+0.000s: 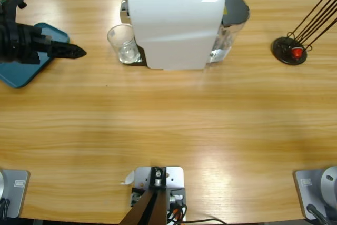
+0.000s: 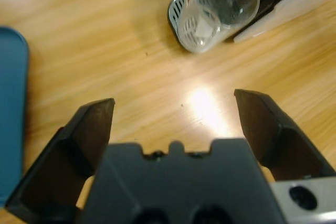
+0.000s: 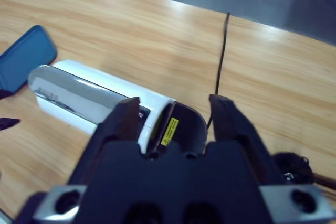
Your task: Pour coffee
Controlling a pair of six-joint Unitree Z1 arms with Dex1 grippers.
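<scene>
On wooden table point(image 1: 174, 125) — white coffee machine point(image 1: 176, 25), glass tumbler point(image 1: 122, 42)

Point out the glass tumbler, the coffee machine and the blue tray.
glass tumbler point(image 1: 122, 42), high view, on its clear side wall.
coffee machine point(image 1: 176, 30), high view, on its white top casing.
blue tray point(image 1: 21, 72), high view, on its bare front part near the rim.

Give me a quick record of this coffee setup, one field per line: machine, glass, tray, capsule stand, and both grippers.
machine: white capsule coffee machine at the table's far middle, dark water tank at its end
glass: small clear glass tumbler on the machine's drip grate; contents cannot be told
tray: flat blue tray under the left arm
capsule stand: black wire stand holding one red capsule
left gripper: open, empty, pointing at the tumbler
right gripper: open, empty, above the machine
</scene>
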